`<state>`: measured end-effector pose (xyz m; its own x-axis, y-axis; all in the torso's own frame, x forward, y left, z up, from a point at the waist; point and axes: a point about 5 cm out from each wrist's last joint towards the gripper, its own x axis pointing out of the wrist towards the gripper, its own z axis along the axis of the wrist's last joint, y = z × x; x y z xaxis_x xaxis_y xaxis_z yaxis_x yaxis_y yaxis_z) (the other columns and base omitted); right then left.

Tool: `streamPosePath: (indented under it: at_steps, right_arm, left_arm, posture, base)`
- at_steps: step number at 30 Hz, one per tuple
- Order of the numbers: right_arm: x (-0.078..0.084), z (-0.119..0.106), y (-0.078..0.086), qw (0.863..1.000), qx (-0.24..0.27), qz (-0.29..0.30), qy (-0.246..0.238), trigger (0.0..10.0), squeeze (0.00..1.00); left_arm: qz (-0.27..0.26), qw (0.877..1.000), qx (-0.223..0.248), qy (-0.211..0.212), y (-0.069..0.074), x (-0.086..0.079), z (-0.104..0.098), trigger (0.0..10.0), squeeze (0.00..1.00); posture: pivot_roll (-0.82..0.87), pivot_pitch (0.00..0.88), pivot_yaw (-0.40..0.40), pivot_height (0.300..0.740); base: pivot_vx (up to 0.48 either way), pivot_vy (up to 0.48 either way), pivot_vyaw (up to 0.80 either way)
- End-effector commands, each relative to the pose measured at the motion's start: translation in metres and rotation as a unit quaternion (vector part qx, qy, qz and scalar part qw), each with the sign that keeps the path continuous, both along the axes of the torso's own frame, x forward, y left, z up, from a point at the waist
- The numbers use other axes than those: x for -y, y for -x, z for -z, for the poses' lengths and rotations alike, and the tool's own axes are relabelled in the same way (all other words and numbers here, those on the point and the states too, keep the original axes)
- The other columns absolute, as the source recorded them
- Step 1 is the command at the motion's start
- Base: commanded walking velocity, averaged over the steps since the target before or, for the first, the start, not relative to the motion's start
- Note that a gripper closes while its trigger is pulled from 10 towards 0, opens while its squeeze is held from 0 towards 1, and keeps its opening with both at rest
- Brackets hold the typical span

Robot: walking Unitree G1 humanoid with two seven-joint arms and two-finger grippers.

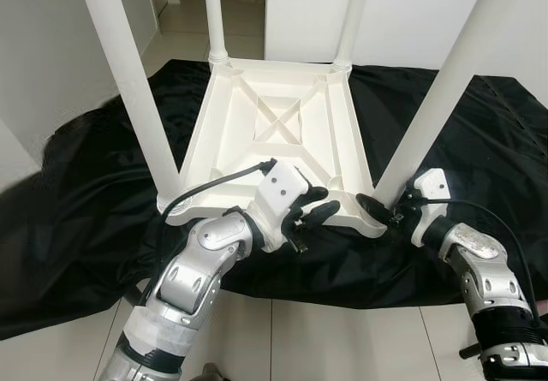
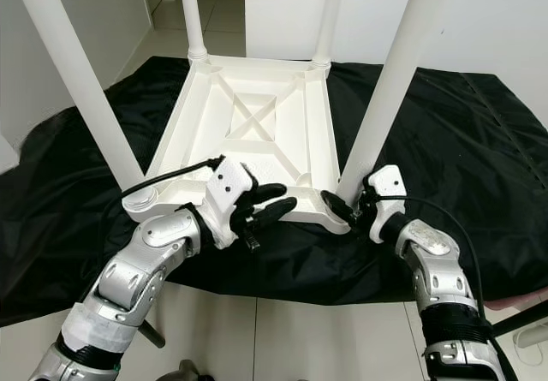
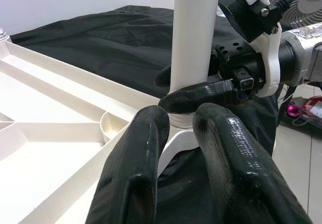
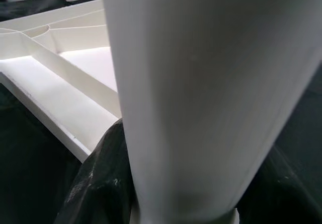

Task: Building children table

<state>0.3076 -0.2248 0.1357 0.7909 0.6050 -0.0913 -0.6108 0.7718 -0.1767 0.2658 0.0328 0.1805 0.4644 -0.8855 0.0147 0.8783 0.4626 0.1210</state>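
Pale floor tiles [image 1: 342, 347] and white walls are seen around a black cloth [image 1: 77, 227] spread over a raised surface. On the middle of the cloth a white table [image 1: 274, 116] is laid upside down, its ribbed underside facing up with a cross brace at the centre. Four white legs are seen standing upright from its corners: the near left leg [image 1: 128, 81], the near right leg [image 1: 445, 81], the far left leg [image 1: 214, 13] and the far right leg [image 1: 353, 17].

The left arm [image 1: 193, 278], silver, is reached in over the near edge of the cloth. The left gripper [image 1: 318, 210] is held over the near edge of the table, between the two near legs, pointed toward the near right corner. Its fingers [image 3: 136, 183] are parted by a narrow gap, and nothing is gripped between them.

The right gripper [image 2: 344, 207] is placed at the base of the near right leg, where the leg meets the corner socket. Its fingers [image 3: 201, 94] are wrapped around the leg on both sides, closed against it. In the right wrist view the leg [image 4: 211, 93] is seen very close, with a black finger [image 4: 95, 183] pressed to its side and the table's ribbed underside [image 4: 60, 93] behind.
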Motion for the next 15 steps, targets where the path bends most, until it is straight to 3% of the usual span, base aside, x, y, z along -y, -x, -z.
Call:
streamPosePath:
  at_steps: [1, 8, 10, 15]
  right_arm:
    - [0.003, 0.003, 0.001, 1.000, 0.004, -0.001, 0.021, 9.8, 0.00]
    - [0.005, -0.003, 0.003, 0.999, 0.020, 0.050, 0.000, 10.0, 0.00]
    - [0.006, -0.005, 0.000, 0.990, 0.038, 0.133, -0.011, 10.0, 0.00]
    - [-0.005, -0.007, 0.003, 0.980, 0.053, 0.188, -0.042, 10.0, 0.00]
  left_arm:
    - [-0.013, 1.000, 0.004, 0.001, 0.000, -0.001, -0.001, 10.0, 0.00]
    - [-0.015, 1.000, 0.004, 0.003, -0.001, 0.000, -0.002, 10.0, 0.00]
    - [-0.018, 1.000, 0.002, 0.005, -0.002, -0.001, -0.002, 10.0, 0.00]
    - [-0.021, 1.000, 0.001, 0.006, -0.002, -0.002, -0.002, 10.0, 0.00]
  posture:
    - [-0.02, 0.000, 0.015, 0.740]
    - [-0.03, 0.000, 0.014, 0.740]
    - [-0.03, 0.000, 0.015, 0.740]
    - [-0.03, 0.000, 0.017, 0.740]
  base:
    - [0.000, 0.000, 0.00]
    - [0.000, 0.000, 0.00]
    - [0.000, 0.000, 0.00]
    - [0.000, 0.000, 0.00]
